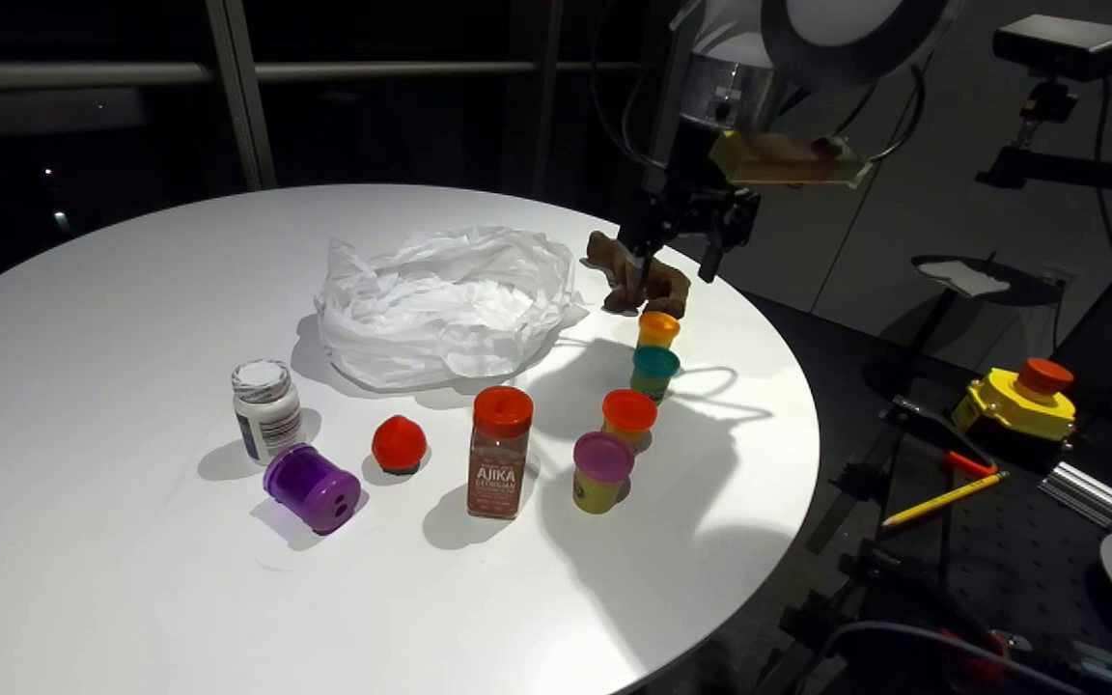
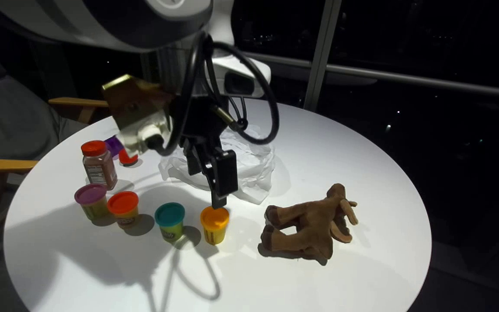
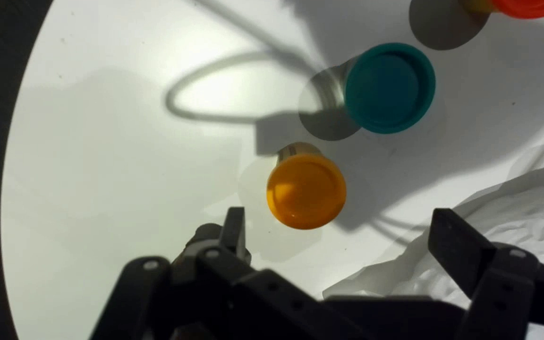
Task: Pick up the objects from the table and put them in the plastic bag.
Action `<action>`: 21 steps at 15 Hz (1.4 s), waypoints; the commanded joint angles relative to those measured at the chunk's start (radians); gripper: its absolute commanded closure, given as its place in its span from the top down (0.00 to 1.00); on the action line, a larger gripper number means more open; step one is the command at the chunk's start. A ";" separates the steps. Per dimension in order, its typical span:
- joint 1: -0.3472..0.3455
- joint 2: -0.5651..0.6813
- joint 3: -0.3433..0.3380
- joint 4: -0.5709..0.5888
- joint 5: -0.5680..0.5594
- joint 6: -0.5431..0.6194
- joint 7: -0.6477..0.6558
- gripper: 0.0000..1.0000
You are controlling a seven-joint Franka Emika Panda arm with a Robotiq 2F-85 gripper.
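Wrist view: gripper [image 3: 338, 219] fingers apart; orange-lidded dough tub [image 3: 306, 191] stands off-centre, nearer one finger; uncorrected descent may topple it, or snag the plastic bag [image 3: 529, 224].

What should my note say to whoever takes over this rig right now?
Gripper: open, holding nothing, above the table near the orange-lidded Play-Doh tub.
Destination: crumpled white plastic bag, on the table.
Done: no bagged object visible; folds hide part of the inside.
Left to bag, all on the table: that tub, teal-lidded tub, red-lidded tub, purple-lidded tub, Ajika jar, white bottle, purple cylinder, red rounded object, brown plush animal.
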 commanded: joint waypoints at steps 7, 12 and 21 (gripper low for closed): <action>0.074 0.218 -0.080 0.134 0.081 -0.007 -0.032 1.00; 0.090 0.207 -0.097 0.133 0.107 -0.042 -0.030 0.75; 0.132 0.094 -0.166 0.126 0.055 -0.087 0.044 0.28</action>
